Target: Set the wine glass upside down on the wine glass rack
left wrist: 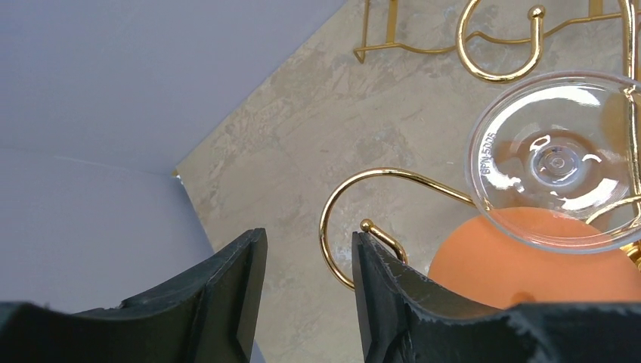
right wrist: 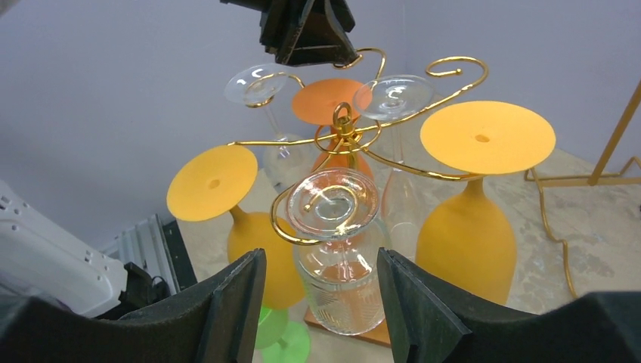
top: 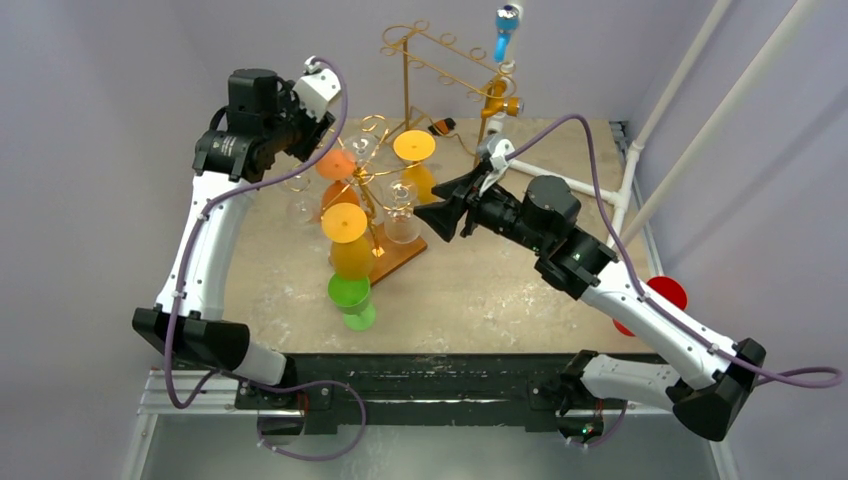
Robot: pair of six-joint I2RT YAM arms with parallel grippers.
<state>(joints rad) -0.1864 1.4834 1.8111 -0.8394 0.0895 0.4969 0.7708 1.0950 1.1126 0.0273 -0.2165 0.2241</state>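
Right wrist view: a clear wine glass (right wrist: 336, 249) is shown hanging upside down, bowl downward, with its foot caught in a hook of the gold wine glass rack (right wrist: 342, 121). It is framed just ahead of the right end effector (right wrist: 319, 257), whose fingers are held apart and are not clamped on it. Yellow glasses (right wrist: 469, 227), an orange glass (right wrist: 325, 98) and two further clear glasses (right wrist: 253, 83) are hung foot-up on the other hooks. The left end effector (left wrist: 310, 242) is positioned above the far side of the rack, near one clear foot. Its fingers are spread apart with nothing gripped between them. A green glass (top: 352, 300) is seen on the bench (top: 480, 290) by the rack's base. A second gold rack (top: 440, 60) is placed at the back of the bench.
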